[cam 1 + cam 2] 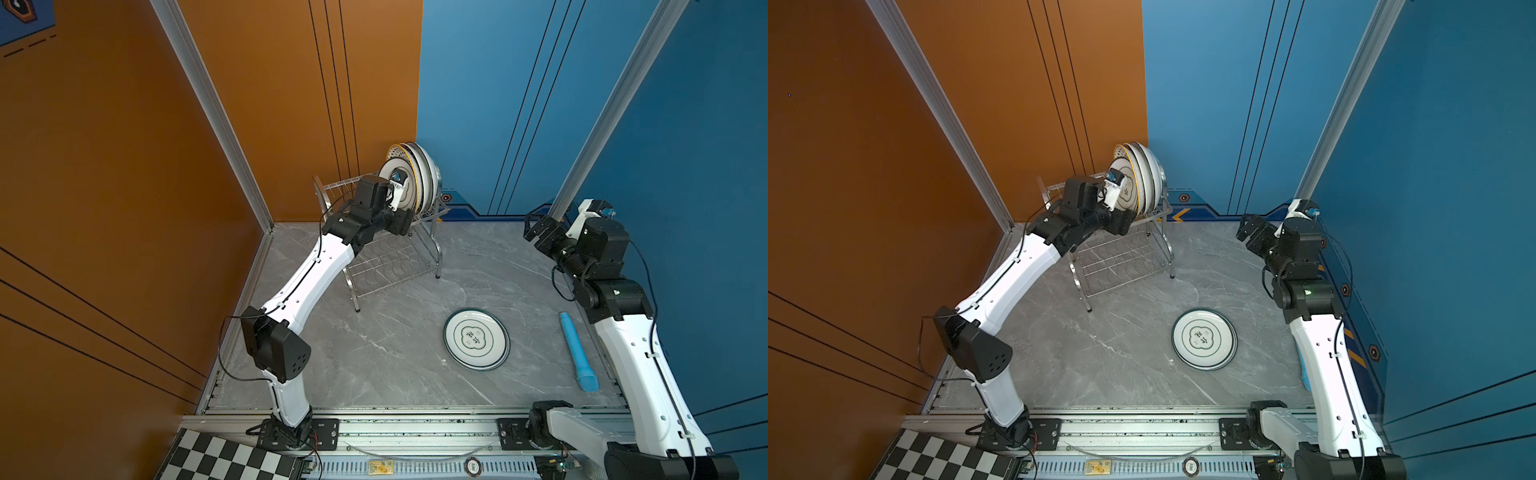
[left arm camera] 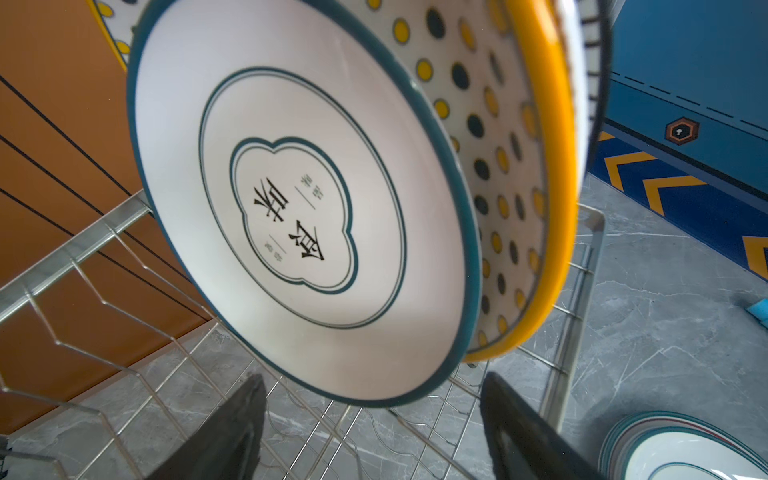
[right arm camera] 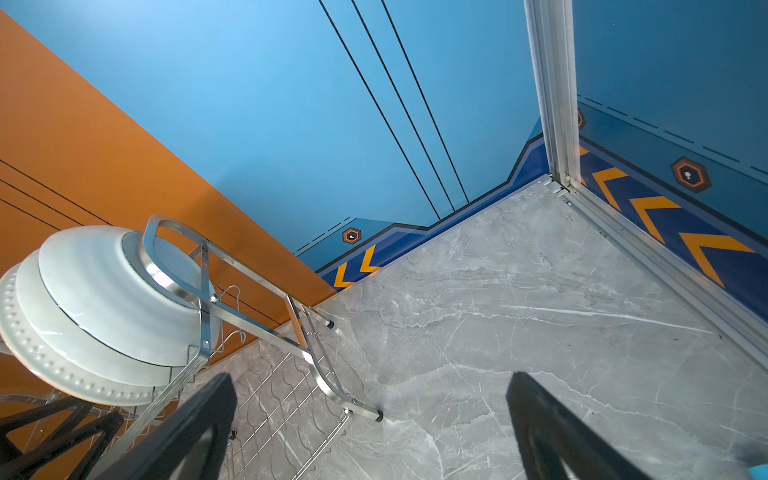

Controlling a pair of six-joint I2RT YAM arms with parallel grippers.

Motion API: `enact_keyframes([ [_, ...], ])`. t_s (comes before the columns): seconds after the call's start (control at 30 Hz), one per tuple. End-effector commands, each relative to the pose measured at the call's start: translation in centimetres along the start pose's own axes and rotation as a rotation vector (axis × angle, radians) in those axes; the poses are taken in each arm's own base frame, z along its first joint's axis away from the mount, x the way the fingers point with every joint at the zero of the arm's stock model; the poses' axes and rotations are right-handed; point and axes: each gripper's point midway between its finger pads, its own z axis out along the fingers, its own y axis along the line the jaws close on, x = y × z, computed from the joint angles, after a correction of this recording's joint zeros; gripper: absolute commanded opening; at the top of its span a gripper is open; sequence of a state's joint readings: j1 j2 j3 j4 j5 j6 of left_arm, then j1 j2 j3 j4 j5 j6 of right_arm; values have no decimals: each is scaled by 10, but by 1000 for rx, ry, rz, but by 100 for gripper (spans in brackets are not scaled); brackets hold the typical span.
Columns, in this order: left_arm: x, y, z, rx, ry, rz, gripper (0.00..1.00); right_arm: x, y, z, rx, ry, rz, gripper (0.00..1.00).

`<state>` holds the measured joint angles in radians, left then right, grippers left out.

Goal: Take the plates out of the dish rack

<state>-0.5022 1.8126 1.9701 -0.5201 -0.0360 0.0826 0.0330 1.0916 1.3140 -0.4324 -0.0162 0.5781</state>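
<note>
Closest in, left wrist view: two dark fingers (image 2: 224,436) of the left claw (image 2: 372,380), spread wide, nothing clamped between them. Brackets the low rim of the front plate (image 2: 307,216), one finger to either side; cannot tell whether either finger touches it.

Front plate: white, teal edge, clover outline around black characters, standing on edge and tilted in the upper tier of the dish rack (image 2: 104,232). Just behind it, the dotted plate (image 2: 498,166), with black and yellow spots and a yellow rim. Behind that again, a striped rim (image 2: 598,62). On the claw's side, divider wires (image 2: 124,332) running toward the rack's other end.

In both top views, the racked plates (image 1: 415,174) bunched at the right end of the upper tier. Rack set at the back of the surface (image 1: 374,353), by the seam of the orange and blue walls.

Right claw (image 3: 370,376): spread fully as well, gripping nothing. Hangs above grey surface well right of the rack, near the corner post (image 3: 552,83).

Out on the open surface, well apart from both claws, the flat stack (image 1: 476,338): clover plate face up on top, further rims showing under it in the left wrist view. Beside the right arm, a blue tube (image 1: 578,351) lying flat.
</note>
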Motion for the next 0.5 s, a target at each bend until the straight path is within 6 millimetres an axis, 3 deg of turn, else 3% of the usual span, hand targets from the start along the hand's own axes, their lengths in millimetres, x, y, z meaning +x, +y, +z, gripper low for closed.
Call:
enact_keyframes([
  [0.0,1,11,6,-56,12,11,81,-5,5,-5,-41,-19,17,100],
  [0.47,4,16,24,-109,10,21,79,-8,3,-12,-50,-32,16,100],
])
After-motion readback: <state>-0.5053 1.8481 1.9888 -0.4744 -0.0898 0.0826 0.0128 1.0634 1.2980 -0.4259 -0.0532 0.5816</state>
